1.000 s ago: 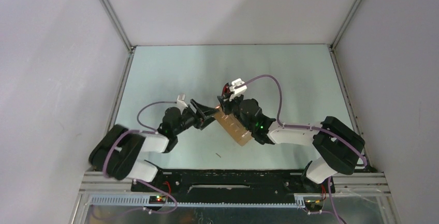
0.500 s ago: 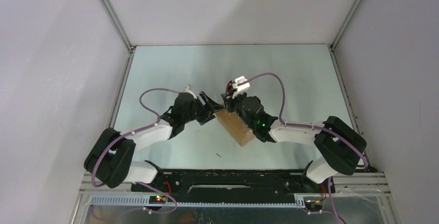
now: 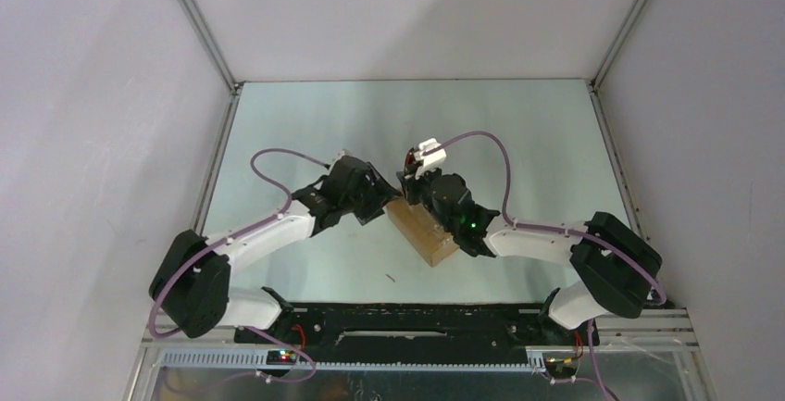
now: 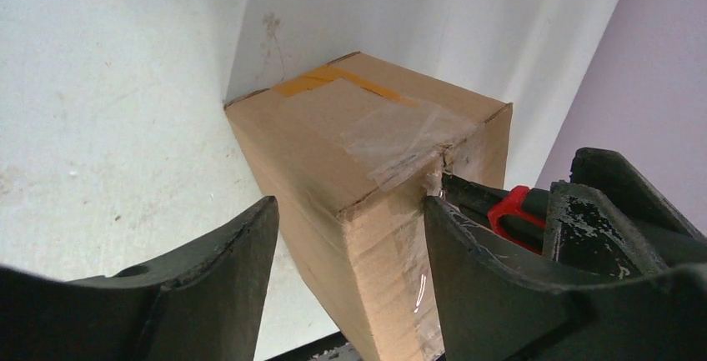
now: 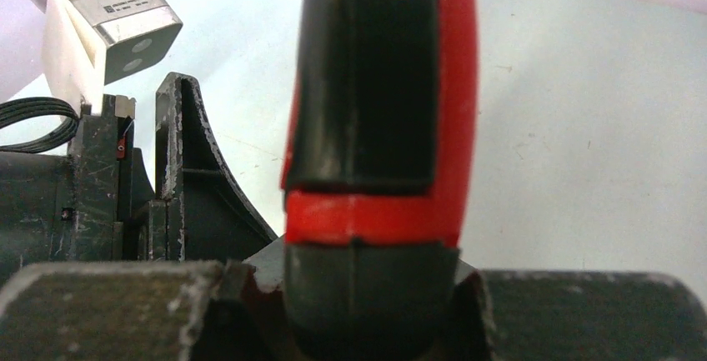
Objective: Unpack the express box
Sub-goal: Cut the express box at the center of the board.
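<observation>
1. Tape is the target here. The express box [image 3: 424, 230] lies on the bench [image 3: 305, 132] between the two arms, taped top facing up. Clear tape [image 4: 400, 140] is wrinkled over its near top corner, and an orange strip [image 4: 333, 77] runs further along the top.
2. Your left tool [image 4: 346, 228] is spread, with a finger [image 4: 208, 286] on each side of the box's near end. I cannot tell whether either pad touches the cardboard. Close it gently on the box before you cut, so the carton cannot slide or twist on the bench.
3. Your right tool [image 3: 414, 190] is pinched on the utility knife [image 5: 379, 127]. In the left wrist view, the knife's tip meets the box's top edge right at the wrinkled tape.
4. The step in hand looks like slitting that tape. Draw the blade shallowly along the seam and away from the left tool, because its other finger stands just beside the knife and a collision is the main risk.
5. Press lightly. The contents are hidden, and a deep cut could reach them.
</observation>
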`<state>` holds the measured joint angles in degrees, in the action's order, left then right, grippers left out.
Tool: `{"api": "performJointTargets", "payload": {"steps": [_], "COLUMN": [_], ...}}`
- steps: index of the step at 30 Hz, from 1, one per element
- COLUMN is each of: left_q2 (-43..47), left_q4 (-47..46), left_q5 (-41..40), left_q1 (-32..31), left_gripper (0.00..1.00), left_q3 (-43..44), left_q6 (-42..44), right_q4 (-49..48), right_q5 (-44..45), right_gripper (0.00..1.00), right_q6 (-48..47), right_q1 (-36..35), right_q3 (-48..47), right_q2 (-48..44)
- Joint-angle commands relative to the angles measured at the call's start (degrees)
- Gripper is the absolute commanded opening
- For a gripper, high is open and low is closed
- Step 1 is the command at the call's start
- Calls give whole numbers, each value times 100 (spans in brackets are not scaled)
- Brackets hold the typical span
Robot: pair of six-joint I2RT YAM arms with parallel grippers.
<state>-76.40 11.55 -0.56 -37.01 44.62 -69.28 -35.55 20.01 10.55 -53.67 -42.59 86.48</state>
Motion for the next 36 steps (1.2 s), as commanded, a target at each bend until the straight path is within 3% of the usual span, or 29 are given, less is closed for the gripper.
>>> {"api": "performJointTargets", "payload": {"steps": [1,18,36], "left_q2": [-144,-165,-457], "left_q4": [936,1461,1900], "left_q5": [-878,-1184,-1309], "left_q1": [-57,-129,-368], "left_gripper": [67,61,60], "left_q3": [223,546,769], "left_q6": [-344,-855,-968], "right_q4": [639,668,818], "right_q5": [-40,323,122], "right_gripper": [0,0,0], "right_q6": [51,-44,-35], "right_q1": [-178,-449,-197], "right_q3": [-1,324,121], "right_q2": [-213,-529,-674]}}
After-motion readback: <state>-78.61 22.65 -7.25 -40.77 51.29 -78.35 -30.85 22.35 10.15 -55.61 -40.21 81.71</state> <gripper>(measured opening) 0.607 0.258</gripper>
